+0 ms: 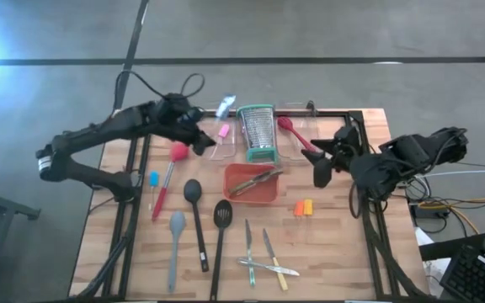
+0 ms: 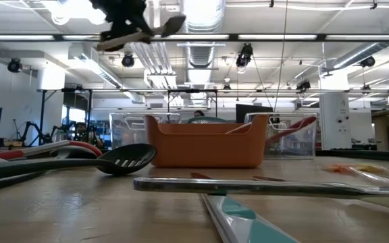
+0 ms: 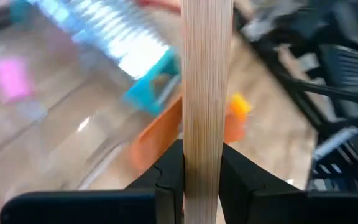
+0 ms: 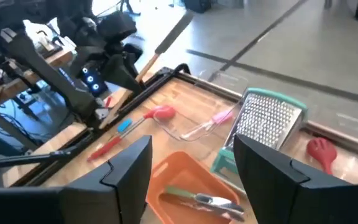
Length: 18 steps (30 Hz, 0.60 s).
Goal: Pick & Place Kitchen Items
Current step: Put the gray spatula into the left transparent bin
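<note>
Above the table's far left, a slim wooden-handled utensil (image 3: 207, 81) is gripped by the left pincer (image 3: 201, 171), its long axis pointing toward the clear bins (image 1: 226, 139); the right pincer (image 4: 191, 165) hangs open nearby.

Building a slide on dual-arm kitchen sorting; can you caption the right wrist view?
Open right gripper to the right of the orange tray, facing the steel grater while the left gripper holds a wooden-handled utensil.
</note>
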Each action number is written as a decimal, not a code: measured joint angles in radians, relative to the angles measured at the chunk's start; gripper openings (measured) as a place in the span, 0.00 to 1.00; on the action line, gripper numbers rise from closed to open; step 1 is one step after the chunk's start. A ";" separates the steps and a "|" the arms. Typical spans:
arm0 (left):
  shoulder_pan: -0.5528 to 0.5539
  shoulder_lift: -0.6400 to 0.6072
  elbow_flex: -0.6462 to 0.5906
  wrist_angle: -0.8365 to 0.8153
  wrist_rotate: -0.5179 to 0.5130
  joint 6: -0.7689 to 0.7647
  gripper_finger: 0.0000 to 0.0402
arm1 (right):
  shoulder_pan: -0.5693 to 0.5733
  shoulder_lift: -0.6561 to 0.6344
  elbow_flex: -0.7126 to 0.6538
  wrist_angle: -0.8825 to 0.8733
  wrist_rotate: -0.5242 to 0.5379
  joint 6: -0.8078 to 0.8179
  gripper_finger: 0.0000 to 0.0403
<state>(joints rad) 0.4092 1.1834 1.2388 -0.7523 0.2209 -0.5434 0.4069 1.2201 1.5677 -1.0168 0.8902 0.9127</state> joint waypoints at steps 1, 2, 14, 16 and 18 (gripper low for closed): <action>0.022 0.001 0.000 -0.035 0.005 -0.008 0.16 | -0.010 0.002 0.000 0.001 0.002 -0.007 0.55; 0.040 0.009 0.000 -0.069 0.005 -0.013 0.16 | -0.019 0.004 0.000 0.000 0.003 -0.016 0.55; 0.161 0.201 0.001 -0.243 0.147 -0.007 0.16 | -0.045 0.017 -0.001 -0.028 -0.043 -0.023 0.55; 0.179 0.250 0.001 -0.244 0.164 -0.006 0.16 | -0.045 0.015 -0.001 -0.031 -0.076 -0.018 0.55; 0.194 0.289 0.001 -0.252 0.165 0.008 0.16 | -0.045 0.014 -0.001 -0.031 -0.110 -0.017 0.55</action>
<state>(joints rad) 0.6029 1.4728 1.2396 -1.0043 0.3861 -0.5350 0.3617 1.2346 1.5665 -1.0480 0.7807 0.8955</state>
